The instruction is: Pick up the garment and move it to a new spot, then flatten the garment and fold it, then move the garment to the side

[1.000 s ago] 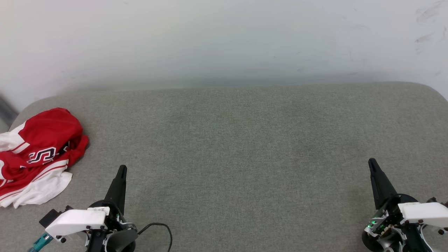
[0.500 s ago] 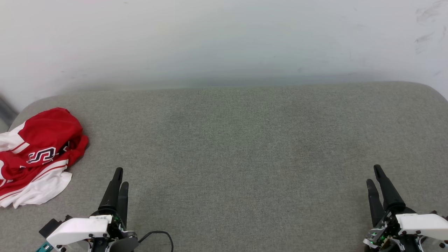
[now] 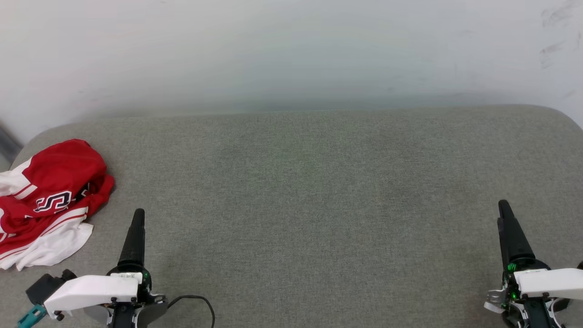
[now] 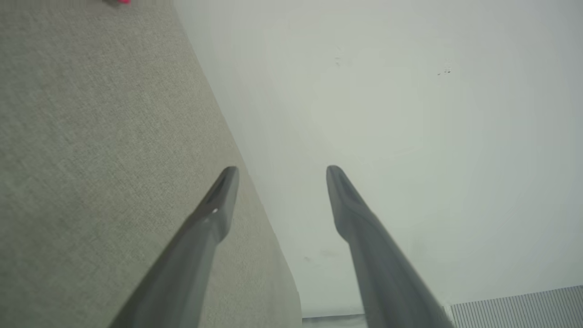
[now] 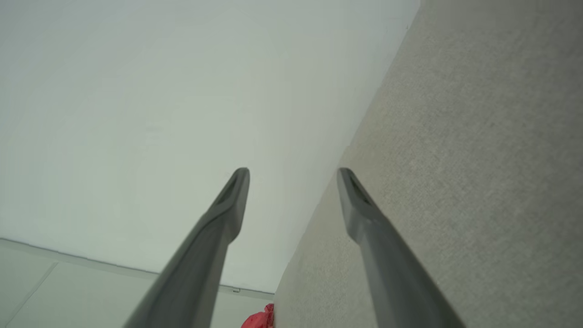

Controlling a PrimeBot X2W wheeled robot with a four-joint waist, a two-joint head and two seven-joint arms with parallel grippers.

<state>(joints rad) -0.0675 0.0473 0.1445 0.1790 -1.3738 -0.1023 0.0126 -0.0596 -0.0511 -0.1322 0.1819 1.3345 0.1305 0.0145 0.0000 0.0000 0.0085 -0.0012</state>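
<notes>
The left gripper (image 4: 282,173) near the grey cushion's (image 3: 319,182) front left corner and the right gripper (image 5: 294,172) near its front right both have fingers clearly parted, holding nothing. The crumpled red-and-white garment (image 3: 50,200) lies at the left edge; a black "S" shows.

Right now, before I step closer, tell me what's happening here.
Nothing is gripped at this moment. The red and white garment lies crumpled at the left end of the grey fabric surface, not yet picked up. The left hand hovers just to the right of it, apart from it, and the right hand hovers at the far right end. Each wrist view shows its hand open and empty.
</notes>
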